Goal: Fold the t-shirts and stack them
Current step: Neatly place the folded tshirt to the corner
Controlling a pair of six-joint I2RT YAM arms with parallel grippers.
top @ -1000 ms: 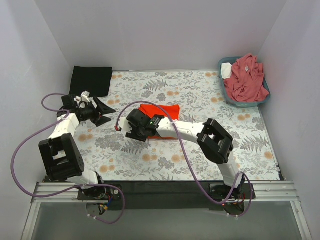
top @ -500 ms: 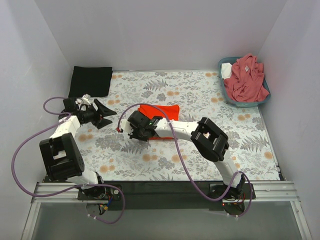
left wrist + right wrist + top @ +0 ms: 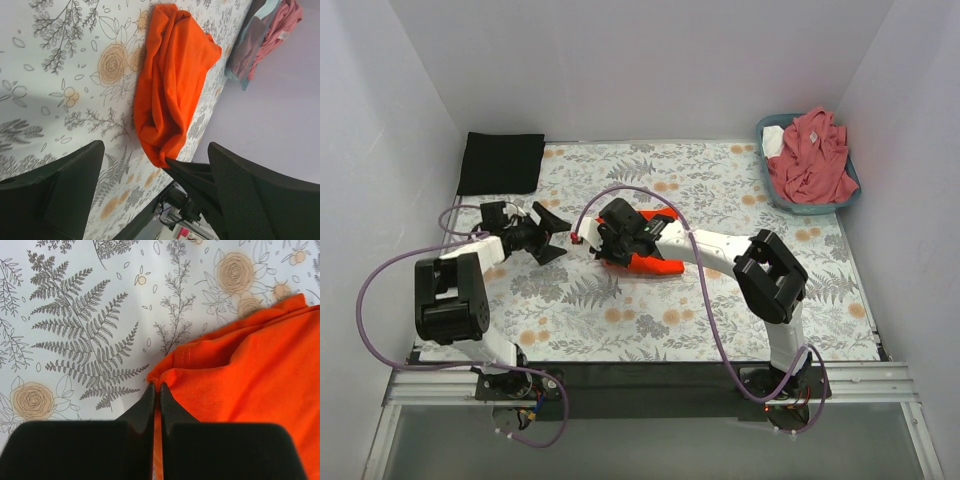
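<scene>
Pale walls close in a table under a floral cloth [image 3: 720,190], with the orange shirt [image 3: 655,263] bunched near its middle. The right gripper [image 3: 604,240] sits at the shirt's left end. In the right wrist view its fingers [image 3: 148,402] are pressed together on a folded edge of the orange shirt [image 3: 250,380], which spreads away to one side of the fingertips. The left gripper [image 3: 553,236] is just left of the right one, its fingers spread wide and holding nothing. In the left wrist view the orange shirt [image 3: 172,85] lies crumpled on the cloth beyond the gap between those fingers, apart from both. A black shirt [image 3: 502,162] lies folded flat at the far left corner. A pink shirt [image 3: 812,155] is heaped in the basket [image 3: 761,127] at the far right.
</scene>
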